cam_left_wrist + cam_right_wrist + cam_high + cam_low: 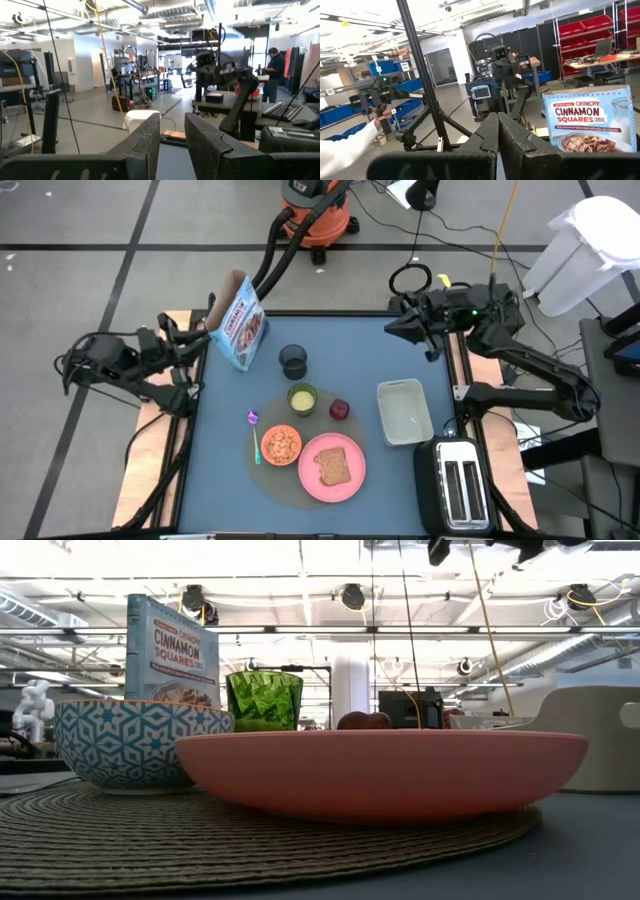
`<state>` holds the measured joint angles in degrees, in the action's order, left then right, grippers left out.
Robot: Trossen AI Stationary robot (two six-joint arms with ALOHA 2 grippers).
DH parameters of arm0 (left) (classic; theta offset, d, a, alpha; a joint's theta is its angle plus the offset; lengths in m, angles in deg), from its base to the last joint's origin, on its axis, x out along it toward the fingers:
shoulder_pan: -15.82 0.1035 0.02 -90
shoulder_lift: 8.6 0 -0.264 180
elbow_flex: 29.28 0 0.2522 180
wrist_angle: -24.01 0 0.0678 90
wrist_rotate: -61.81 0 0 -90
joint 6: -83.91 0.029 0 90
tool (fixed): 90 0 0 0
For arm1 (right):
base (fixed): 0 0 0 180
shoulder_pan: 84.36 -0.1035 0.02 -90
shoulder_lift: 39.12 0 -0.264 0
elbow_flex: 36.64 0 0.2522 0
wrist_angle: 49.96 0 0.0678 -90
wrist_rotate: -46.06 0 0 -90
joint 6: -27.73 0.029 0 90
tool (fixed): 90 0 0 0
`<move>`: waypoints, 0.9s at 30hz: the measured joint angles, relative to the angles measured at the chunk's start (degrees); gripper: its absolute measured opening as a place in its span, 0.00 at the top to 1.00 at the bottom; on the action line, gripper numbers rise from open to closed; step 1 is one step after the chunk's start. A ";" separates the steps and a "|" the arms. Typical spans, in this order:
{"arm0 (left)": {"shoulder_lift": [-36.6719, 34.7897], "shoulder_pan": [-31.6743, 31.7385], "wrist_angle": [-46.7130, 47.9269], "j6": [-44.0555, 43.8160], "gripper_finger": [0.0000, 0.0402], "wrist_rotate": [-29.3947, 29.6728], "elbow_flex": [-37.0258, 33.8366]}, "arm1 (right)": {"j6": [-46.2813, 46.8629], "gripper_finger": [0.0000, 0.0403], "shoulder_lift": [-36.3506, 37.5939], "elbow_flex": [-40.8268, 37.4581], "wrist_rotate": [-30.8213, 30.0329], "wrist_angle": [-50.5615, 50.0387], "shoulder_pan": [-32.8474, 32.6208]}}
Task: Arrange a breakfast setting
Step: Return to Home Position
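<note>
A round grey mat (290,480) lies at the table's near middle. On it sit a pink plate (345,480) with a toast slice (332,467) and a small orange bowl (282,445) of cereal. A purple spoon (255,435) lies at the mat's left edge. A green cup (302,398) and a dark red fruit (339,410) stand on the back of the mat, and a dark blue mug (293,361) behind it. The cereal box (238,323) stands upright at the far left. My left gripper (205,340) is open and empty just left of the box. My right gripper (392,327) is shut and empty at the far right edge.
A clear rectangular tub (404,411) stands right of the fruit, and a black toaster (458,480) at the near right corner. Bare blue table (340,350) lies between the mug and my right gripper. A person's sleeve and hand (350,140) show beyond the table.
</note>
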<state>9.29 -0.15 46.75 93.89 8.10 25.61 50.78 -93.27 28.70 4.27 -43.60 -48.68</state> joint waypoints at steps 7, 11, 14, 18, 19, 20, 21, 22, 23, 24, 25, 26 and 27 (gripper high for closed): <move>-1.75 0.00 -0.88 -1.27 0.76 -2.57 -6.18 | 0.00 1.00 4.04 0.00 0.43 -0.33 0.03; -2.49 0.00 -11.92 -0.33 0.76 -2.82 -14.84 | -0.19 1.00 5.24 0.00 3.00 -0.39 0.03; -3.04 0.00 -21.77 2.12 0.76 -2.82 -21.25 | 0.09 1.00 5.82 0.00 3.26 -0.35 0.03; -4.87 0.00 -29.78 4.80 0.76 -2.64 -27.39 | 0.17 1.00 6.51 0.00 3.22 -0.47 0.03; -5.59 0.00 -30.59 5.35 0.76 -2.09 -28.45 | 0.20 1.00 6.75 0.00 3.22 -0.58 0.03; -6.49 0.02 -31.27 5.87 0.76 -1.32 -29.43 | 0.20 1.00 6.96 0.01 3.23 -0.86 0.03; -7.51 0.09 -31.69 6.29 0.76 -0.29 -30.35 | 0.22 1.00 7.20 0.02 3.23 -1.40 0.03; -8.69 0.28 -31.72 6.76 0.76 0.45 -31.09 | 0.21 1.00 7.43 0.02 3.22 -2.05 -0.02; -9.92 0.52 -31.71 7.23 0.76 0.82 -31.77 | 0.24 1.00 7.67 0.02 3.22 -2.71 -0.12; -11.17 0.75 -31.70 7.59 0.76 0.87 -32.48 | 0.20 1.00 7.90 0.02 3.22 -3.15 -0.18; -12.48 1.02 -31.60 7.93 0.76 0.86 -33.12 | 0.20 1.00 8.10 0.02 3.22 -3.32 -0.32; -13.82 1.29 -31.55 8.17 0.76 0.86 -33.67 | 0.16 1.00 8.30 0.02 3.22 -3.32 -0.54; -15.14 1.55 -31.59 8.54 0.76 0.86 -34.15 | 0.11 1.00 8.49 0.02 3.22 -3.31 -0.75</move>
<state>-5.85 1.40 15.16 102.42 8.97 -8.54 50.89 -84.78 28.72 7.50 -46.91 -49.43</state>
